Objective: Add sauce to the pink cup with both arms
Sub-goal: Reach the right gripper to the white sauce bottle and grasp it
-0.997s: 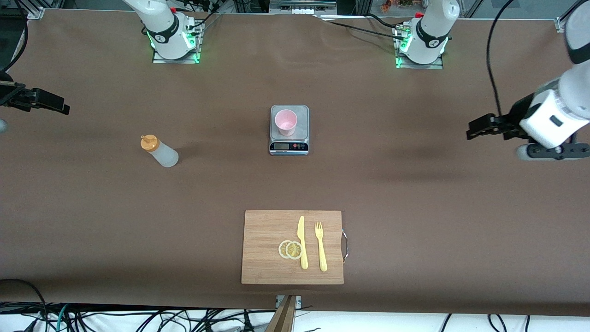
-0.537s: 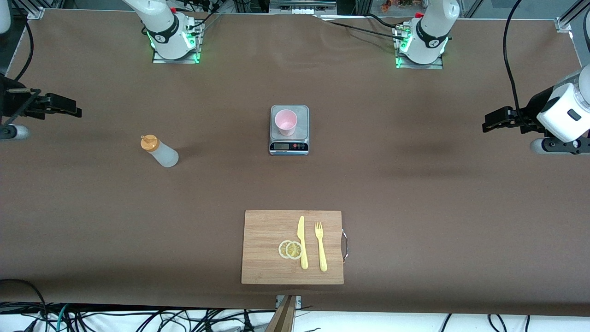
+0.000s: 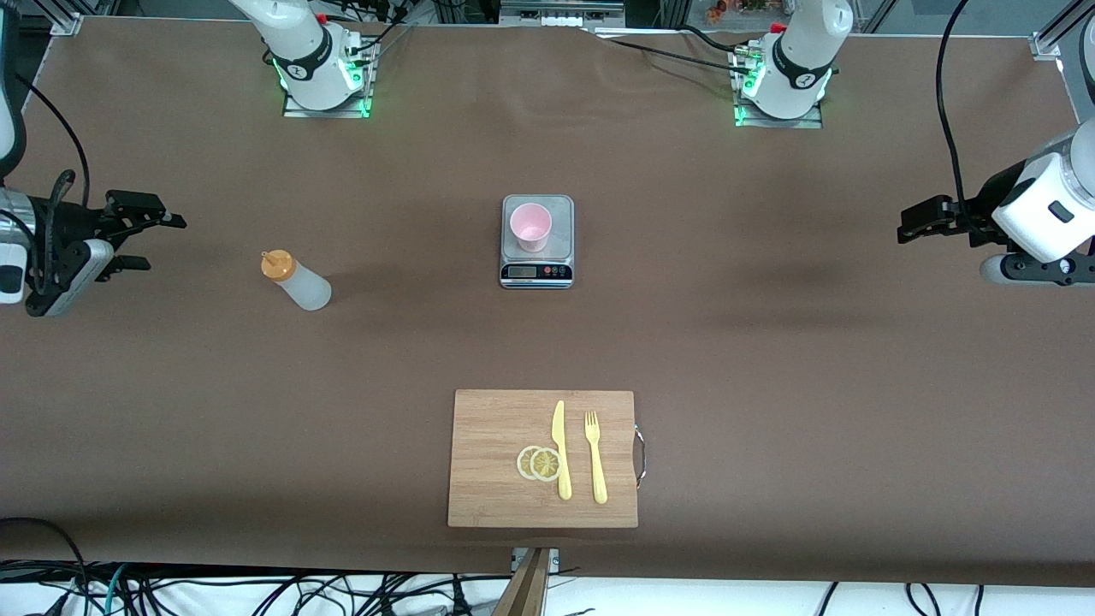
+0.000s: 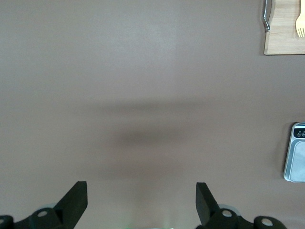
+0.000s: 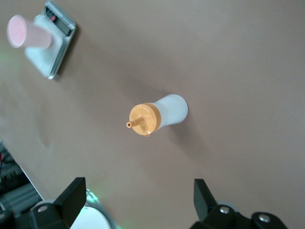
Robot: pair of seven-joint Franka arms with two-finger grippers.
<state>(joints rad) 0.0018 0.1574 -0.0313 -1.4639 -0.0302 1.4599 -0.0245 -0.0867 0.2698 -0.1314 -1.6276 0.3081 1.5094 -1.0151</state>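
1. The right end effector is hanging over the desk out at the right arm's end, fingers spread wide apart and holding nothing. The sauce bottle is standing upright on the desk just beside it, toward the middle.

2. For the step in hand, which I'd guess is the grab: the right wrist view is looking down on the orange cap, so I'd line the open fingers up on either side of the whitish body below the cap, not on the thin nozzle. It's a soft squeeze bottle, so probably go easy on the clamp or sauce could spurt early.

3. The left end effector is waiting over bare desk at the left arm's end, fingers also apart, nothing in them.

4. The pink cup is sitting upright on a small kitchen scale mid-desk, well apart from the bottle. It's looking empty from above, as far as I can tell.

5. How much sauce is in the bottle, can't tell.

6. A cutting board nearer the camera is carrying lemon slices, a knife and a fork.
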